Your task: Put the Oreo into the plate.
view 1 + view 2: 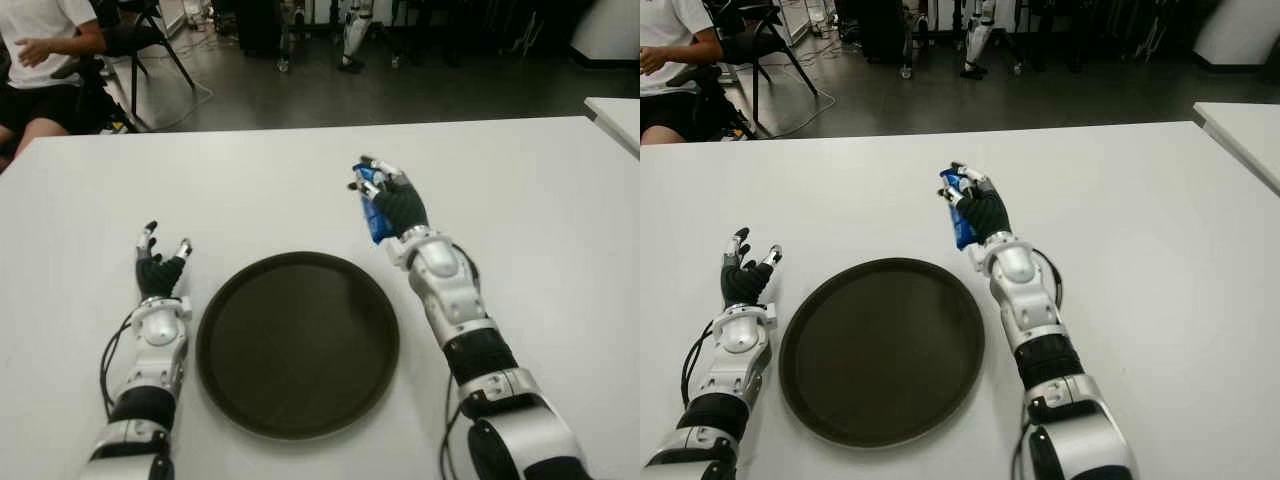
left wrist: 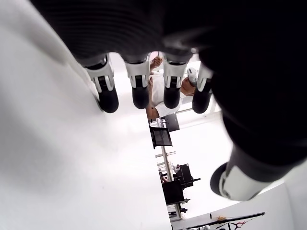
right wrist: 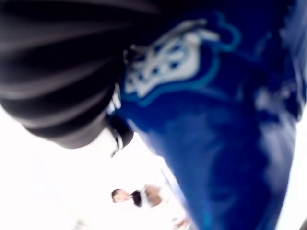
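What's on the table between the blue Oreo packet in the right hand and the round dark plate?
Nothing: in the left eye view only bare white table separates the blue Oreo packet, gripped by the right hand, from the round dark plate.

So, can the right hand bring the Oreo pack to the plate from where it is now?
Probably yes. The right hand grips the Oreo pack just beyond the plate rim, on its right side. Nothing lies between them, and the plate holds nothing.

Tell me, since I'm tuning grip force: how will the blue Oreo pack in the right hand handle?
The Oreo pack looks like glossy film wrap, so probably slippery and crinkly rather than stiff. The right hand holds it wrapped in its fingers, suggesting it is light. Biscuits inside would likely crack under a hard squeeze, so set it gently on the plate.
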